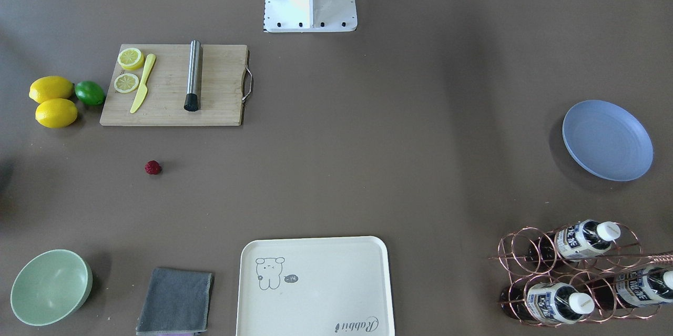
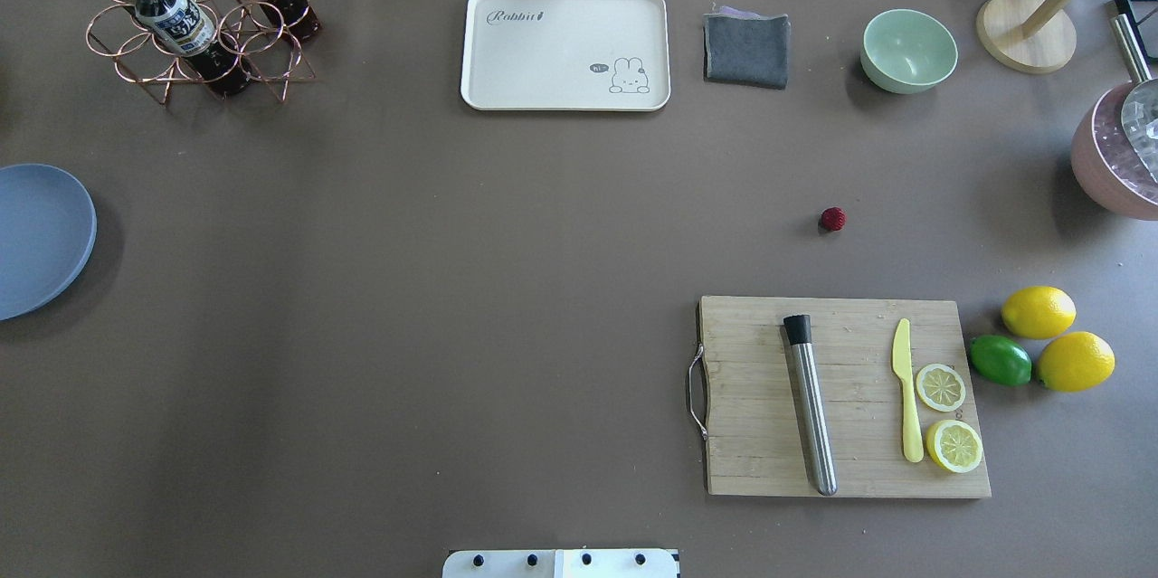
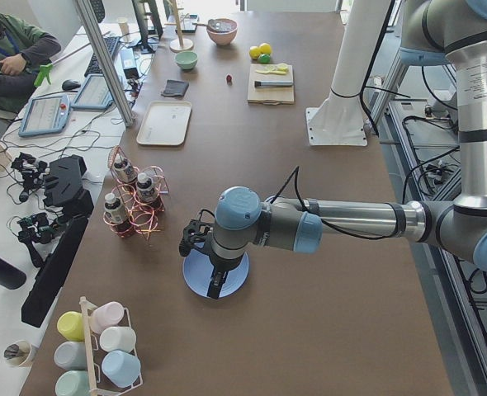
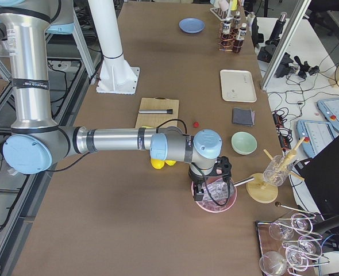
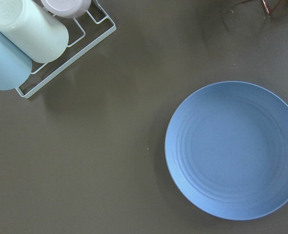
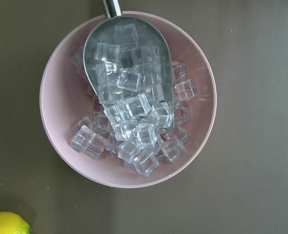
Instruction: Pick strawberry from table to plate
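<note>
The strawberry (image 1: 153,168) (image 2: 832,218) is a tiny dark-red berry lying on the bare brown table (image 1: 368,141), a little beyond the cutting board. The blue-grey plate (image 1: 607,140) (image 2: 36,239) (image 5: 234,148) rests at the table's end on my left side, with nothing on it. My left gripper (image 3: 215,287) hangs over the plate (image 3: 238,276), pointing down; I cannot tell whether it is open or shut. My right gripper (image 4: 206,192) hovers over a pink bowl at the opposite end, and its state cannot be told either. Neither wrist view shows fingers.
A wooden cutting board (image 2: 841,397) carries a steel muddler, a yellow knife and lemon slices, with lemons (image 2: 1039,311) and a lime beside it. The far edge holds a cream tray (image 2: 565,49), grey cloth, green bowl (image 2: 908,50) and bottle rack (image 2: 194,17). Ice fills the pink bowl (image 6: 127,97).
</note>
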{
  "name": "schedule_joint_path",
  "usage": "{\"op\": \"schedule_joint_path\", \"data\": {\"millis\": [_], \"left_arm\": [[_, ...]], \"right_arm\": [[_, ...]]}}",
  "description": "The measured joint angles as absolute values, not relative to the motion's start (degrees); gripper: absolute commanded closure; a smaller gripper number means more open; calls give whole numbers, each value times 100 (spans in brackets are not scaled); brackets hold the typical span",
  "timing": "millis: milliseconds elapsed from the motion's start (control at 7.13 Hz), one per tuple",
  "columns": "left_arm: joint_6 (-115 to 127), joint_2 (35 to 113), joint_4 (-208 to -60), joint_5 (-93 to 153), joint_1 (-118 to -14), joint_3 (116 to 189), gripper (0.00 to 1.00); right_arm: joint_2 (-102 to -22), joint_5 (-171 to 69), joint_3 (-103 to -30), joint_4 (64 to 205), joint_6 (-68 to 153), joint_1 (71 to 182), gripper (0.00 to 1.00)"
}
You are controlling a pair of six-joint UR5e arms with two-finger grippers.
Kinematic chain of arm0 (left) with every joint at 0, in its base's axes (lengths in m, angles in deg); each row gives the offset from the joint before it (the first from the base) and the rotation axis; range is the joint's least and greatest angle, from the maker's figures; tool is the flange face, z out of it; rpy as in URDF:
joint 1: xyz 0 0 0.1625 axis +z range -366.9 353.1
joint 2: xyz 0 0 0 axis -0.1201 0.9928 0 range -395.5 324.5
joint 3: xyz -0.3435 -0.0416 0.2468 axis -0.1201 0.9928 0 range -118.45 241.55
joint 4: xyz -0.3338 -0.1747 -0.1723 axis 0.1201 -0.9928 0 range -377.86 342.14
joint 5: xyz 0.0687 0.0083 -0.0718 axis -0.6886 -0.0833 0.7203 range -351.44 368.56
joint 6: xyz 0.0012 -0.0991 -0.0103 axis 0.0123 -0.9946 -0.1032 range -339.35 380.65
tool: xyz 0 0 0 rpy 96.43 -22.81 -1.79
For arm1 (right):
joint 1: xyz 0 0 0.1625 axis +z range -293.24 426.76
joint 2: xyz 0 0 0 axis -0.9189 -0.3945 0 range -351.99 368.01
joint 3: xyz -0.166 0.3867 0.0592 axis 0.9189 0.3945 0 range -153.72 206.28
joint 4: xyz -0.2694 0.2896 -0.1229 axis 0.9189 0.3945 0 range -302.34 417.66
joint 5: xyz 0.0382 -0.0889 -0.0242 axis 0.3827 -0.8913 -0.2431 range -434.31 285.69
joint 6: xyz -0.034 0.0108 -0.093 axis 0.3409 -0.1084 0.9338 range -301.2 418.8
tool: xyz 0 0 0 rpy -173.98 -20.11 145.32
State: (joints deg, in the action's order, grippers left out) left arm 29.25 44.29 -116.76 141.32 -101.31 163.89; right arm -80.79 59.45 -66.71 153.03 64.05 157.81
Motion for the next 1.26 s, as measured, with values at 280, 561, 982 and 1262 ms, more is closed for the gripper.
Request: {"op": "schedule_joint_path", "data": {"millis": [280, 561, 982, 1262], "left_arm": [[2927, 4406, -11682, 14149, -10048, 16403, 2], [2927, 4403, -11683, 14153, -9989, 16406, 2], [2927, 4404, -11683, 14154, -9964, 16403, 2], [2927, 4404, -11683, 14154, -9963, 16403, 2]], "right_arm": [[-8091, 5946, -6692, 15302, 6400, 15780, 0], [-8093, 5946, -6697, 15303, 6399, 15775, 0], [-8097, 5946, -6698, 15303, 6399, 15775, 0], [-8101, 5946, -6697, 15303, 6399, 15773, 0]]}}
